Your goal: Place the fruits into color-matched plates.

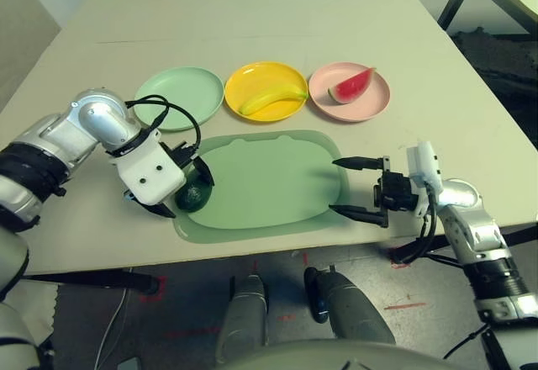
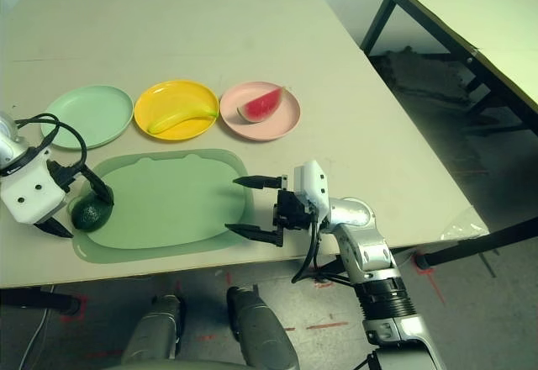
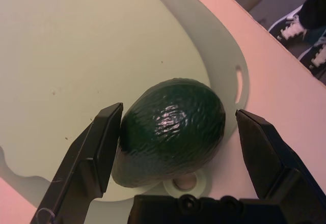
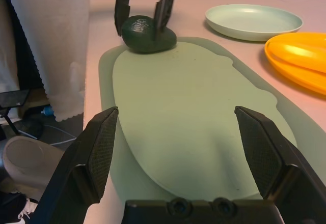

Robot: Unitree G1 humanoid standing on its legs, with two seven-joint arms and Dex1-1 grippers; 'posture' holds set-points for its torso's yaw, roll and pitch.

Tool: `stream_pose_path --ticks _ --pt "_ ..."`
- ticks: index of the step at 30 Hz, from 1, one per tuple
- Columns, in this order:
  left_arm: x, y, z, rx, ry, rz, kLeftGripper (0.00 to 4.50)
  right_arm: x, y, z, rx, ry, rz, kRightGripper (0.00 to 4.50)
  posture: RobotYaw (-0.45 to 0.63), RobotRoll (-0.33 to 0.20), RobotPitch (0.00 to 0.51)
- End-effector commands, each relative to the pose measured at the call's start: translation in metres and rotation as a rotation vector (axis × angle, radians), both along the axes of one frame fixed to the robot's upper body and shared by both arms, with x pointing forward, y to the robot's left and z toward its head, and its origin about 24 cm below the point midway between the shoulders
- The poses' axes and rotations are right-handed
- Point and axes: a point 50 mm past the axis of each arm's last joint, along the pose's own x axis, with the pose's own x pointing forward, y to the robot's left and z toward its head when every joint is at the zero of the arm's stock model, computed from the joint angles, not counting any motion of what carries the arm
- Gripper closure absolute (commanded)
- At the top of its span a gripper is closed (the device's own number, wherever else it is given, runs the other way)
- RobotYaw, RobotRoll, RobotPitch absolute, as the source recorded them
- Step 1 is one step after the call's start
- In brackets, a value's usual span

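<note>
Avocado (image 3: 170, 132), oval, pebbly, glossy dark green

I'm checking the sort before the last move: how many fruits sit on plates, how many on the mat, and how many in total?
On plates: 2 (banana, watermelon wedge)
On the mat: 1 (avocado)
Total: 3 fruits
</note>
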Motion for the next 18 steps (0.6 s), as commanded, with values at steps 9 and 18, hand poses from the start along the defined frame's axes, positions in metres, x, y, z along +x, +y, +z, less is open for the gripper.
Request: stream_pose_path --ticks 9,18 --pt "0.0024 -0.0013 -0.0020 0.006 -0.006 0.048 0.00 -0.0045 0.0010 -0.0021 -0.005 0.007 0.022 0.02 -0.15 0.000 0.158" --pt "-0.0034 0.0003 -0.0037 0.039 -0.012 -0.002 0.00 -0.0023 0.0003 0.0001 -0.004 0.003 0.018 0.02 -0.15 0.000 0.158"
